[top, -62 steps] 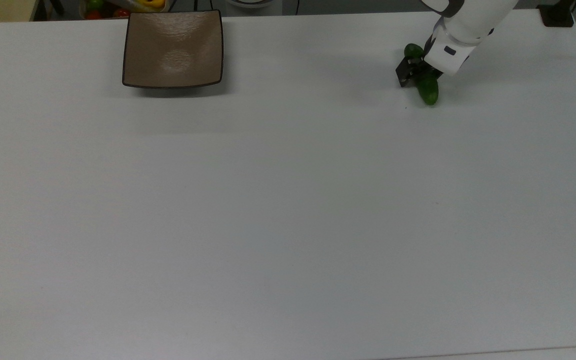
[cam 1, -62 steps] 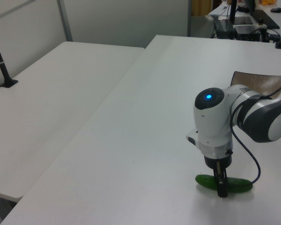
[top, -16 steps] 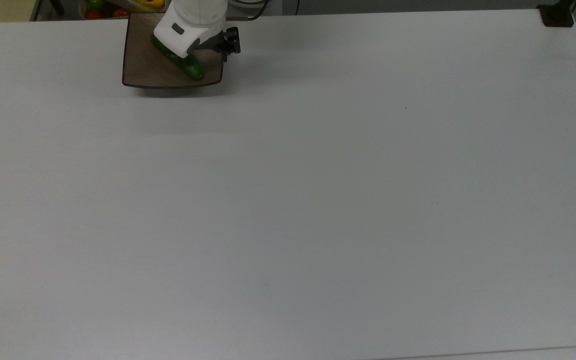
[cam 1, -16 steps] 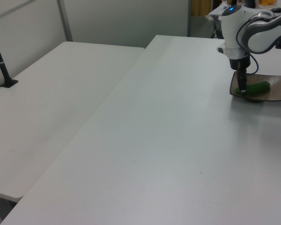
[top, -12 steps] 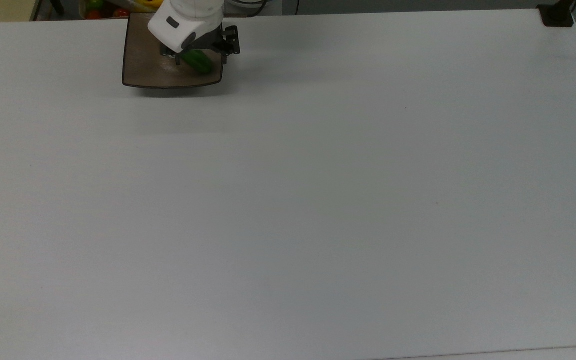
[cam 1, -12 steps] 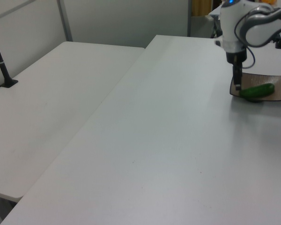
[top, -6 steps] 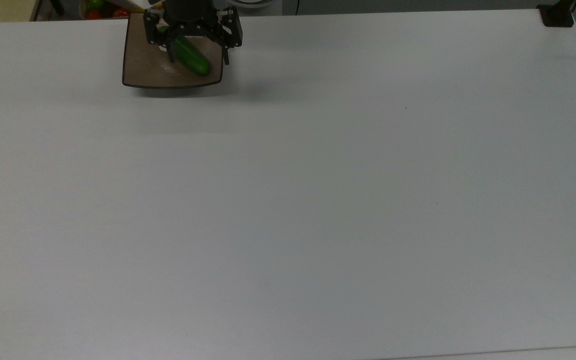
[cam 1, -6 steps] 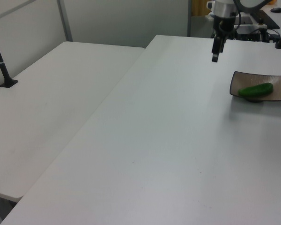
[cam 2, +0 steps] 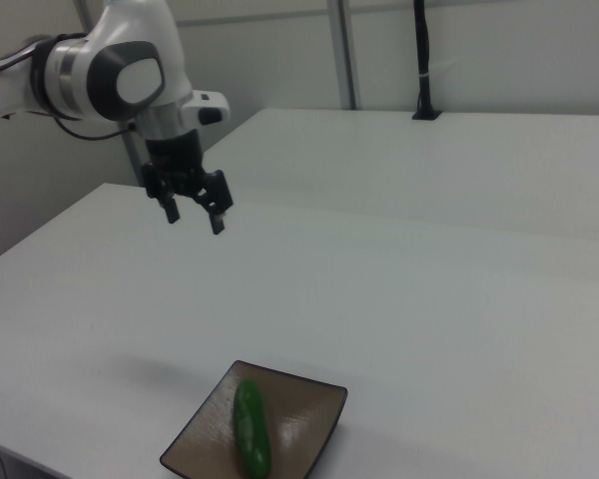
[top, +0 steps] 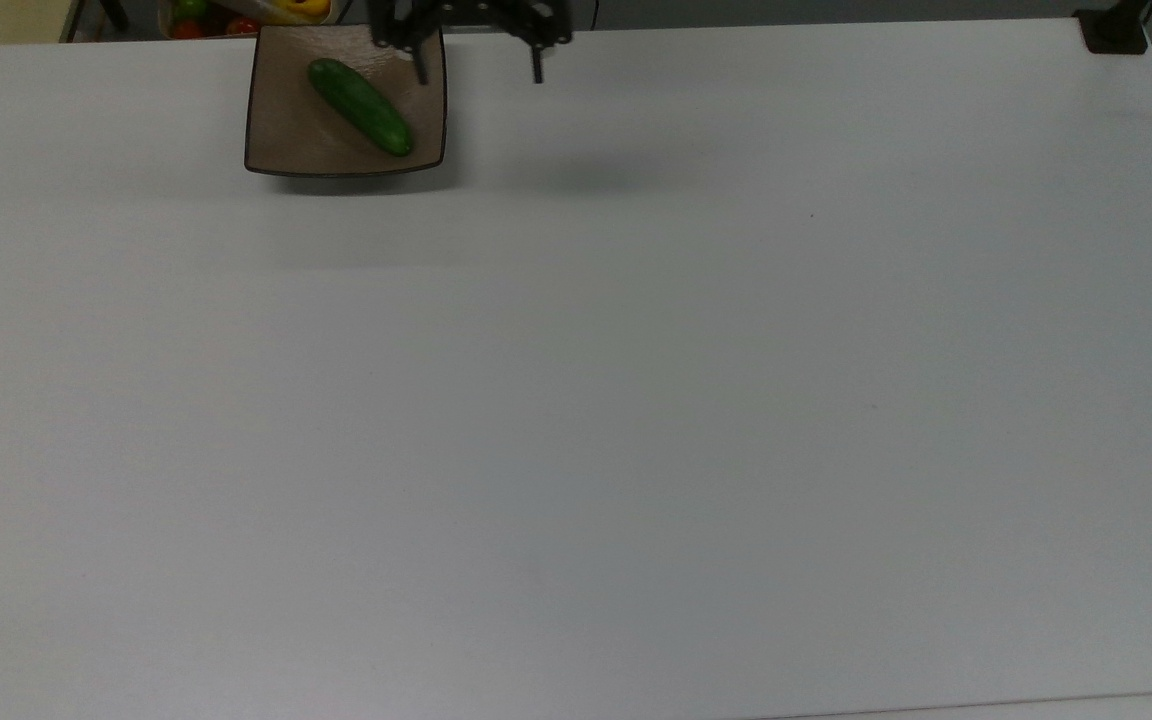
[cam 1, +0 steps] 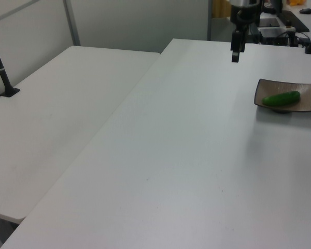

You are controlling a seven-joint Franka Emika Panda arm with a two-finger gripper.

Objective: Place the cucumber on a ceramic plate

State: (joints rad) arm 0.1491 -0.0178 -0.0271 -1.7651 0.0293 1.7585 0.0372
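The dark green cucumber (top: 360, 105) lies diagonally on the square tan-brown ceramic plate (top: 286, 140), at the top view's upper left. The left view shows the cucumber (cam 1: 281, 98) resting on the plate (cam 1: 304, 104) at its right edge, and the right view has the cucumber (cam 2: 250, 428) on the plate (cam 2: 301, 415) at the bottom. My gripper (top: 478, 68) hangs open and empty, high above the table, off the plate toward the top view's right. It also appears as the gripper (cam 2: 194, 218) in the right view and the gripper (cam 1: 235, 54) in the left view.
The white table (top: 576, 420) stretches wide toward the top view's bottom and right. A bin of coloured vegetables (top: 236, 12) sits past the table's far edge. A second white table (cam 1: 57, 109) adjoins in the left view, with a black post (cam 1: 2, 72) on it.
The gripper carried the cucumber from the top view's right to the plate, opened, and rose. In the last half second it moved off the plate to the top view's right, cucumber staying put.
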